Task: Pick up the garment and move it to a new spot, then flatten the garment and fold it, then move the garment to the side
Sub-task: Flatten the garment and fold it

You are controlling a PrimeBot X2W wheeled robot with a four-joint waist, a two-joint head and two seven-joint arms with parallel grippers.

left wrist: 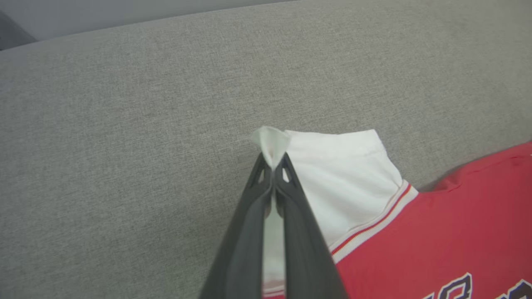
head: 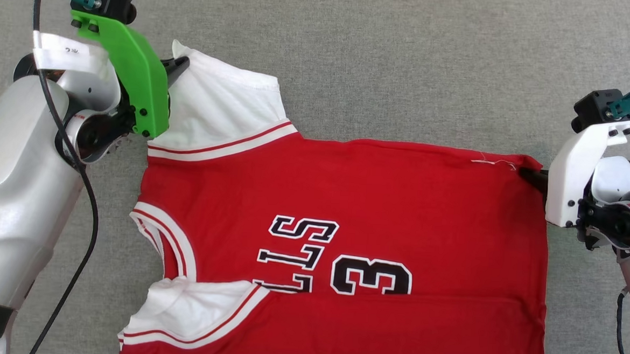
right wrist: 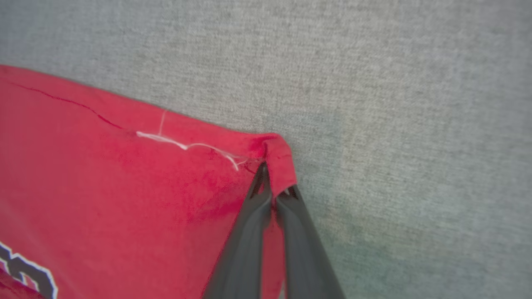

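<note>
Grey woven fabric surface (head: 408,52), one item on it.

Item: garment (head: 400,203), a red jersey with white sleeves, spread flat across the middle. Its near long edge appears turned over along a crease.

Grips: left end effector (left wrist: 273,160) pressed together, pinching the far sleeve tip. The right end effector (right wrist: 272,182) is pressed together, pinching the far hem corner.

Step in hand, judged: folding.

Next move calls for lifting both corners evenly, then carrying the far edge toward the near one with the cloth taut.

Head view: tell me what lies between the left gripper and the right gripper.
The garment spans that whole stretch in the head view: its white sleeve is pinched by the left gripper, its red hem corner by the right gripper.
</note>
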